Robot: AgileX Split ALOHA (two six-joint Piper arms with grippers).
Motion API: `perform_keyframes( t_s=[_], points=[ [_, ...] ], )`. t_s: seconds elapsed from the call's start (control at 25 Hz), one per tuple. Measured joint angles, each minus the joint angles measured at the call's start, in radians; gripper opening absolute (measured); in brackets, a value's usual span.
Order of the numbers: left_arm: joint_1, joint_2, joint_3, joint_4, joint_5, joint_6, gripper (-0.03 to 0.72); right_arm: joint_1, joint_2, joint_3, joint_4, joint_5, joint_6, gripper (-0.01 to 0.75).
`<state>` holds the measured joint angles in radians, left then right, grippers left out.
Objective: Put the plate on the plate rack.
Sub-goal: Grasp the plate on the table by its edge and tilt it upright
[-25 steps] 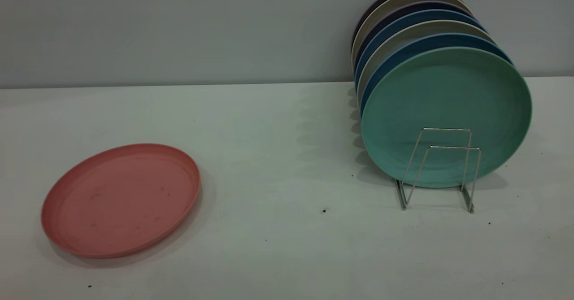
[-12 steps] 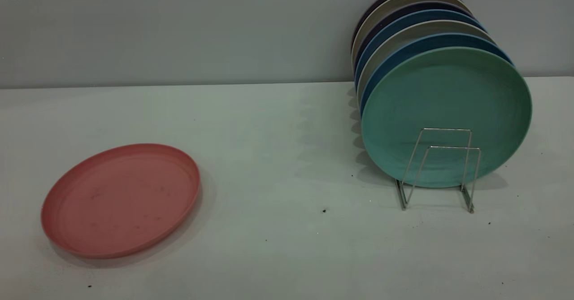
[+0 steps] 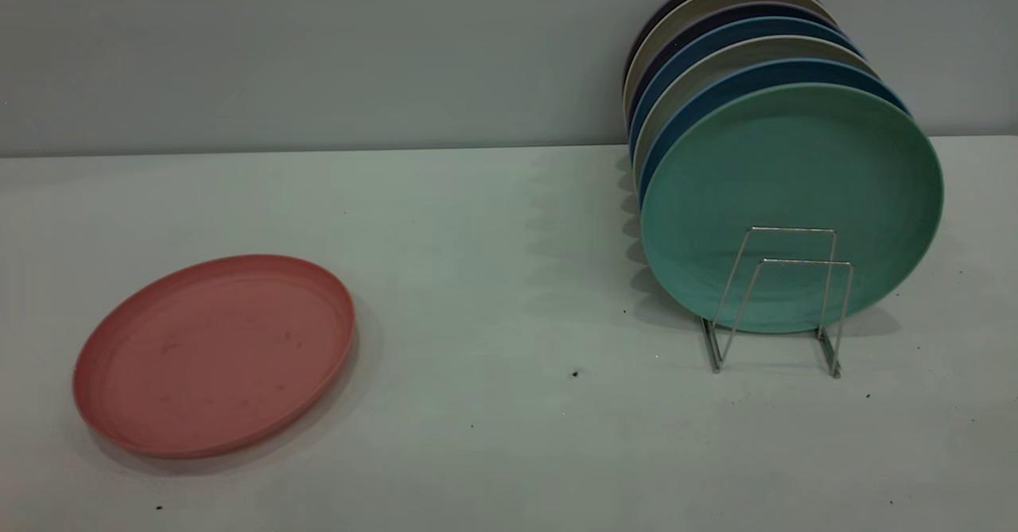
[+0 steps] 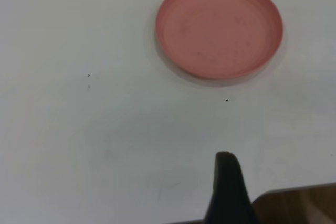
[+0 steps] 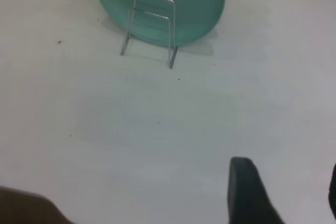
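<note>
The salmon-pink plate [image 3: 213,354] lies flat on the white table at the left; it also shows in the left wrist view [image 4: 219,26]. The silver wire plate rack [image 3: 783,297] stands at the right, its two front loops bare in front of a teal-green plate [image 3: 791,190]; it also shows in the right wrist view [image 5: 149,27]. Neither gripper shows in the exterior view. My left gripper [image 4: 281,182] hangs open and empty, well short of the pink plate. My right gripper [image 5: 287,184] hangs open and empty, well short of the rack.
Behind the teal-green plate [image 5: 157,3] several blue, beige and dark plates [image 3: 716,47] stand upright in the rack. A grey wall runs behind the table. A brown strip beyond the table edge shows in both wrist views [image 4: 304,205] [image 5: 21,208].
</note>
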<state>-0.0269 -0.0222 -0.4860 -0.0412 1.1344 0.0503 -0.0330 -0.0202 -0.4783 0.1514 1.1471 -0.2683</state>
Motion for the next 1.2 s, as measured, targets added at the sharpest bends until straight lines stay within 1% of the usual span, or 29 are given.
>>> perform_keyframes(
  t_s=[0.96,1.04,1.2],
  points=[
    [0.0,0.0,0.0,0.0,-0.002,0.0,0.538,0.0,0.0,0.0,0.0,0.0,0.0,0.389],
    [0.0,0.0,-0.005,-0.002,-0.014,0.003,0.538,0.0,0.0,-0.002,0.001,-0.002,0.0,0.389],
    [0.0,0.013,-0.015,-0.043,-0.075,0.002,0.538,0.0,0.003,-0.006,0.053,-0.033,-0.004,0.393]
  ],
)
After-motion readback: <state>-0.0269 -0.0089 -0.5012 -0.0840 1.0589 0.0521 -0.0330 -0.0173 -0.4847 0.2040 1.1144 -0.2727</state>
